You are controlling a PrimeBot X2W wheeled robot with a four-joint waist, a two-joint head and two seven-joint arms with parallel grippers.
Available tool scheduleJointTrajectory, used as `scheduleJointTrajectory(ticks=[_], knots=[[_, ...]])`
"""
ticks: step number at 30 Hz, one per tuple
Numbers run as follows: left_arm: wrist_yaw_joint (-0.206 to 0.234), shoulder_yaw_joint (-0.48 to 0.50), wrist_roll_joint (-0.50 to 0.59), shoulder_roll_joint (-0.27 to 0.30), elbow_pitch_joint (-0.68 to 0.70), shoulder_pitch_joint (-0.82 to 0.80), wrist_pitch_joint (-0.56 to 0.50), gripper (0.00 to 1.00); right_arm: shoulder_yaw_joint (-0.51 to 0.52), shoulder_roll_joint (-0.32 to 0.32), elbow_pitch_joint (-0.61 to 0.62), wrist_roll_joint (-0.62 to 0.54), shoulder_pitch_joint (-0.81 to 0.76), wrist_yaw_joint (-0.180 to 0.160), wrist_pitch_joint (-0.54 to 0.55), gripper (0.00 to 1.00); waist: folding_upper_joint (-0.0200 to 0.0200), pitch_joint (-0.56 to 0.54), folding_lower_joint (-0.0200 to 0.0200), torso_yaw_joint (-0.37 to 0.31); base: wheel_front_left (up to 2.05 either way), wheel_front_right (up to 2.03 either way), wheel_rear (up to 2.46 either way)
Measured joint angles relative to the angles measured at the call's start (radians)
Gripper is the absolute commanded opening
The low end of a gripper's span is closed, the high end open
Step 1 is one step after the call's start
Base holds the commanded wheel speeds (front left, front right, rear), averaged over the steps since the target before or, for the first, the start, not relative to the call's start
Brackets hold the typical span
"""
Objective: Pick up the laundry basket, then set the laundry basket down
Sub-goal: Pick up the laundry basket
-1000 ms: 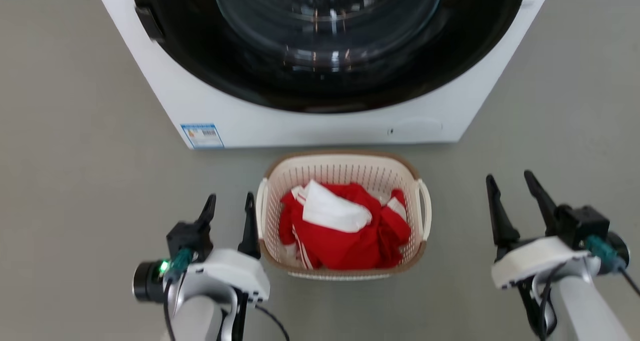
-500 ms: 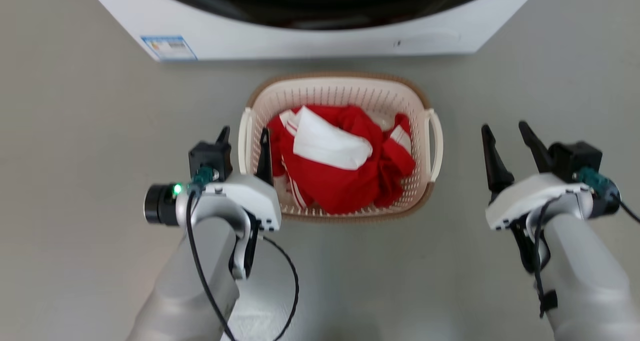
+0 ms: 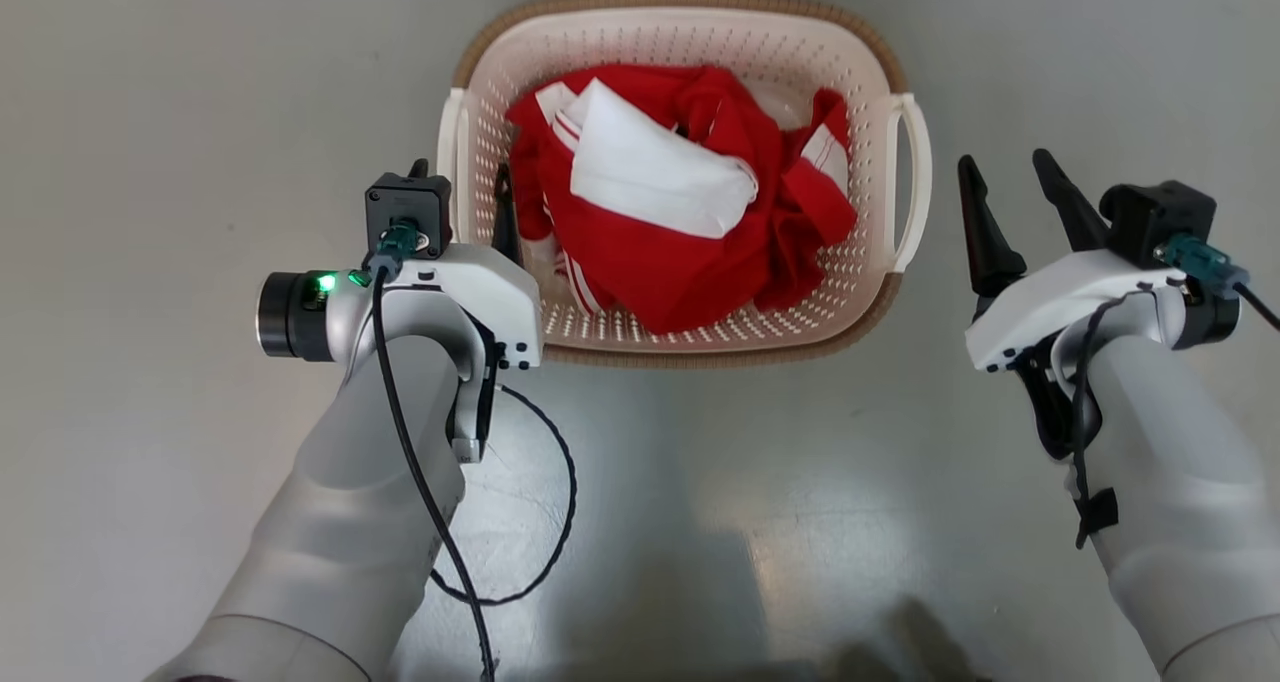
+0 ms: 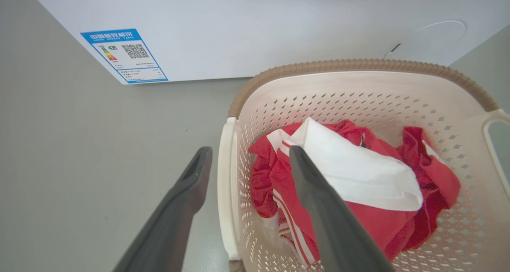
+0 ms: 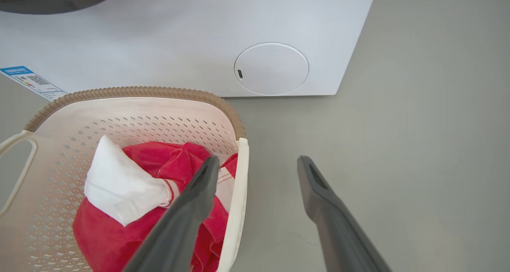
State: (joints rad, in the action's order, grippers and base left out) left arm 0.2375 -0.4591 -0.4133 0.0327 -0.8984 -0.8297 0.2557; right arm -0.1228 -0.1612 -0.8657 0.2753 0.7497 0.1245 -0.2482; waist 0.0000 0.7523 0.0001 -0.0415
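The laundry basket [image 3: 700, 37] is cream-white and perforated with a brown rim. It stands on the grey floor and holds red and white clothes [image 3: 680, 212]. My left gripper [image 3: 460, 192] is open and straddles the basket's left handle [image 3: 452, 142]: one finger is outside and the other inside against the clothes, as the left wrist view also shows [image 4: 250, 152]. My right gripper [image 3: 1003, 162] is open just right of the right handle [image 3: 915, 182]. In the right wrist view that gripper [image 5: 259, 160] has the handle's edge [image 5: 239, 184] between its fingers. Nothing is gripped.
A white washing machine [image 5: 159, 44] stands right behind the basket, with a blue label [image 4: 123, 54] and a round hatch [image 5: 271, 68]. Grey floor [image 3: 150, 112] lies on both sides. A black cable [image 3: 560, 482] loops beside my left forearm.
The head camera has tilted down, so the washing machine left that view. My left gripper has moved forward from beside the basket to straddle its left handle. The right gripper has come nearer the right handle.
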Motion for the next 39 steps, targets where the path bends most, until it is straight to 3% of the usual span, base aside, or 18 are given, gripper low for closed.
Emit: scheduleJointTrajectory(ticks=[17, 39], knots=[[0.013, -0.009, 0.001, -0.002, -0.174, -0.176, 0.0, 1.0, -0.116, -0.014, -0.039, 0.104, 0.104, 0.0, 0.0, 1.0, 0.0, 0.144, 0.0, -0.003, 0.0, 0.0, 0.0], [-0.007, -0.071, -0.029, -0.002, -0.267, -0.26, 0.0, 1.0, -0.257, -0.008, -0.155, 0.23, 0.206, 0.0, 0.0, 1.0, 0.0, 0.204, 0.0, -0.007, 0.0, 0.0, 0.0]])
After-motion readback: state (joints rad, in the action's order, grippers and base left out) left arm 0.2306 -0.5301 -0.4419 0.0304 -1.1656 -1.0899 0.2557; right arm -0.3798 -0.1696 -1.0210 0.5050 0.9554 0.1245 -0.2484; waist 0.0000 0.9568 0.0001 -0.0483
